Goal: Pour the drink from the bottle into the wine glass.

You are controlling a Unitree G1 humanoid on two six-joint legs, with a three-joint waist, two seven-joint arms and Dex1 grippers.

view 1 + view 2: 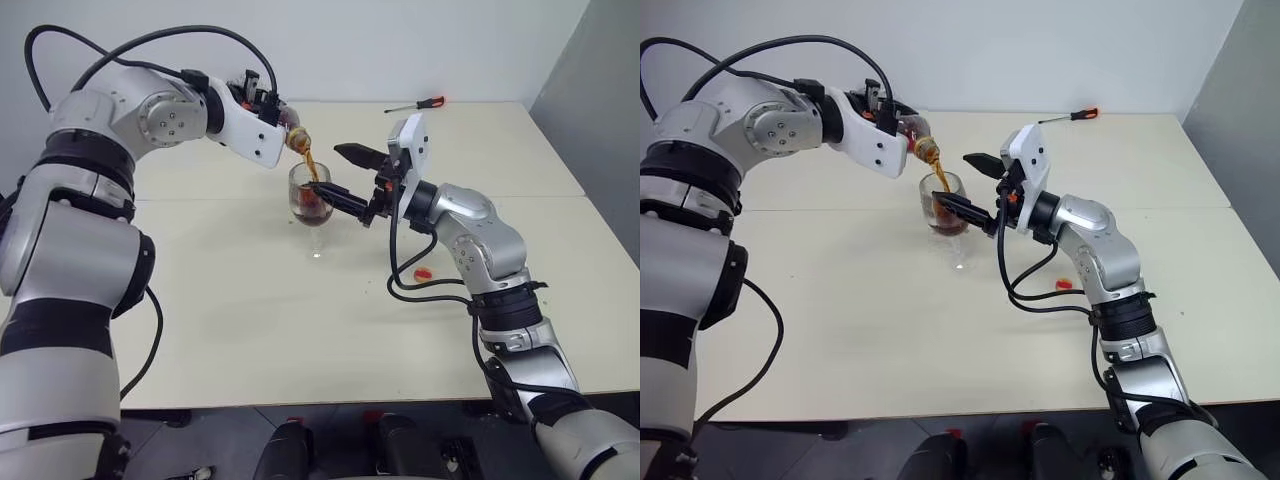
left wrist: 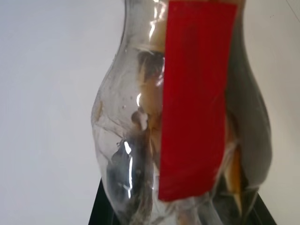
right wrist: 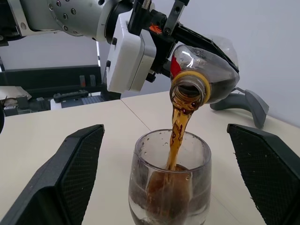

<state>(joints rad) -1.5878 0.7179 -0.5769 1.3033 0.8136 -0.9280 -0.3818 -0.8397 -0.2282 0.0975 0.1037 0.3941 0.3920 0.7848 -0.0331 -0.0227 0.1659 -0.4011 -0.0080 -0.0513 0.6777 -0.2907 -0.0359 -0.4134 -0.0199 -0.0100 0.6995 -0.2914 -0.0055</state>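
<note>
We clamp the left gripper (image 3: 157,21) on the light, squeezable bottle (image 3: 206,65) — grip its body gently. The right gripper (image 3: 168,178) stands spread around the fragile wine glass (image 3: 168,187) — untouched.

Both arms are built of silver-grey rounded shells joined by black bands, with screw heads set around the joints. Loose black cables are looped alongside them. White wrist housings are fitted with black, mesh-textured fingers (image 3: 77,176).

Head stereo pair: high, facing forward and down over the tabletop (image 1: 300,330). Left wrist view: pressed close against the bottle (image 2: 187,117). Right wrist view: low, near, along its fingers toward the wine glass (image 3: 169,180); glass shared with head views.
</note>
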